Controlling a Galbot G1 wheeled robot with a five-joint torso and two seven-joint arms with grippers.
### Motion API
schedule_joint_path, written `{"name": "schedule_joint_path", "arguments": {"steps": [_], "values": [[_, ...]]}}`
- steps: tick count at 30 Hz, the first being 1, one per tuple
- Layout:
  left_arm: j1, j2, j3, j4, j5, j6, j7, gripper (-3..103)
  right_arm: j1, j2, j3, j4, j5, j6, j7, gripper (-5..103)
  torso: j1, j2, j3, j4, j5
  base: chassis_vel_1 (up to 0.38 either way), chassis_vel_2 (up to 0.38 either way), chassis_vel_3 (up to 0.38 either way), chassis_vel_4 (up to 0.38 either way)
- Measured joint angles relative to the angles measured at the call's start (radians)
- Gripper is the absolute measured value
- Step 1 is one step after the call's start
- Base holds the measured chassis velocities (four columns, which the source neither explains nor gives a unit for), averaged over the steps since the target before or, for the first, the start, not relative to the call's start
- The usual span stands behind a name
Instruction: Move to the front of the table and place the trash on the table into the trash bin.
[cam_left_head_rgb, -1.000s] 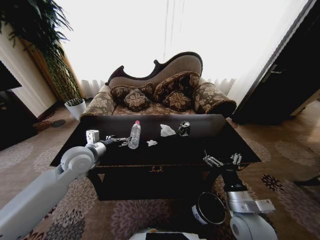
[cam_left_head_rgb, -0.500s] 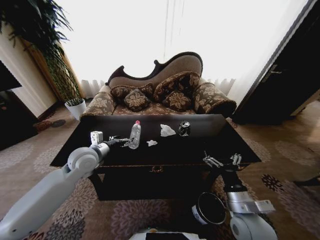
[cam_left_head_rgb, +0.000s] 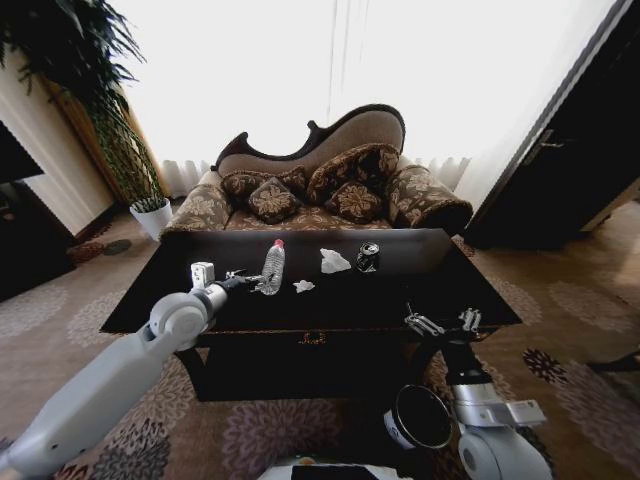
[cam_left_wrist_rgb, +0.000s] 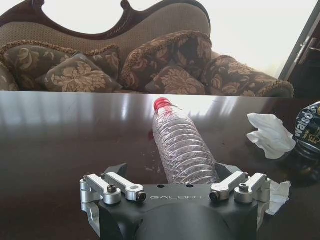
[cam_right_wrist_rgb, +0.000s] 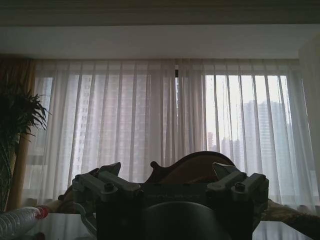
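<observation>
Reaching over the table (cam_left_head_rgb: 420, 285), left gripper (cam_left_wrist_rgb: 175, 192) spread open, bottle (cam_left_wrist_rgb: 182, 147) between its fingers, ungripped. Right gripper (cam_left_head_rgb: 440, 322) open, above the table's near right edge.

The word "GALBOT" is printed in pale capital letters across the black body of the left gripper (cam_left_wrist_rgb: 175, 186), seen in the left wrist view. On the dark drink can (cam_left_wrist_rgb: 309, 131) at the right of the table, partial white lettering reads "wais", with smaller print below it too small to read.
</observation>
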Motion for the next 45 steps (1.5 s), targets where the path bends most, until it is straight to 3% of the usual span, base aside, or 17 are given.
{"name": "schedule_joint_path", "arguments": {"steps": [10,13,15,18,19,21,26,30,35,36,37,40,41,42,45], "values": [[-0.038,-0.026,0.029,0.039,0.017,-0.014,0.01,98,-0.004,-0.003,0.013,-0.004,0.002,0.003,-0.001,100,0.0,0.0,0.0,0.0,0.0,0.0,0.0,0.0,0.0],[-0.042,-0.031,0.035,0.048,0.021,-0.012,0.008,87,-0.004,-0.005,0.015,-0.006,0.003,0.005,-0.001,100,0.0,0.0,0.0,0.0,0.0001,0.0,0.0,0.0,0.0],[-0.042,-0.032,0.036,0.049,0.022,-0.013,0.008,87,-0.004,-0.005,0.015,-0.008,0.004,0.006,-0.001,100,0.0,0.0,0.0,0.0002,-0.0001,0.0,0.0,0.0,0.0],[-0.043,-0.035,0.037,0.053,0.023,-0.017,0.011,71,-0.004,-0.008,0.015,-0.011,0.006,0.006,-0.001,100,0.0,0.0,0.0,0.0001,-0.0001,0.0,0.0,0.0,0.0],[-0.043,-0.035,0.037,0.053,0.023,-0.017,0.011,71,-0.004,-0.008,0.015,-0.011,0.006,0.006,-0.001,100,0.0,0.0,0.0,0.0001,-0.0001,0.0,0.0,0.0,0.0],[-0.033,-0.033,0.031,0.053,0.026,-0.027,0.017,55,-0.002,-0.014,0.017,-0.018,0.01,0.007,-0.001,100,0.0,0.0,0.0,0.0001,0.0,0.0,0.0,0.0,0.0],[-0.012,-0.025,0.01,0.045,0.03,-0.034,0.023,43,-0.001,-0.014,0.011,-0.025,0.009,0.009,-0.001,100,0.0,0.0,0.0,0.0001,0.0,0.0,0.0,0.0,0.0],[0.029,-0.02,-0.041,0.019,0.058,-0.042,0.036,43,0.0,-0.015,0.005,-0.026,0.01,0.01,0.0,100,0.0,0.0,0.0,-0.0001,0.0,0.0,0.0,0.0,0.0],[0.167,-0.025,-0.233,-0.079,0.139,-0.084,0.066,43,0.005,-0.019,-0.007,-0.023,0.022,0.01,0.006,100,0.0,0.0,0.0,0.0,0.0,0.0,0.0,0.0,0.0],[0.226,-0.034,-0.299,-0.116,0.178,-0.106,0.09,43,0.009,-0.021,-0.012,-0.023,0.028,0.012,0.006,100,0.0,0.0,0.0,0.0001,0.0,0.0,0.0,0.0,0.0],[0.226,-0.034,-0.299,-0.116,0.178,-0.106,0.09,43,0.009,-0.021,-0.012,-0.023,0.028,0.012,0.006,100,0.0,0.0,0.0,0.0001,0.0,0.0,0.0,0.0,0.0],[0.362,-0.064,-0.421,-0.198,0.278,-0.175,0.196,43,0.022,-0.03,-0.029,-0.027,0.07,0.015,0.006,100,0.0,0.0,0.0,0.0002,0.0,0.0,0.0,0.0,0.0],[0.431,-0.09,-0.481,-0.238,0.332,-0.226,0.28,43,0.032,-0.041,-0.047,-0.028,0.134,0.015,0.001,100,0.0,0.0,0.0,0.0002,0.0,0.0,0.0,0.0,0.0],[0.431,-0.09,-0.481,-0.238,0.332,-0.226,0.28,43,0.032,-0.041,-0.047,-0.028,0.134,0.015,0.001,100,0.0,0.0,0.0,0.0002,0.0,0.0,0.0,0.0,0.0],[0.53,-0.155,-0.567,-0.293,0.392,-0.357,0.465,43,0.042,-0.061,-0.096,-0.026,0.254,0.011,-0.017,100,0.0,0.0,0.0,0.0003,-0.0001,0.0,0.0,0.0,0.0]]}}
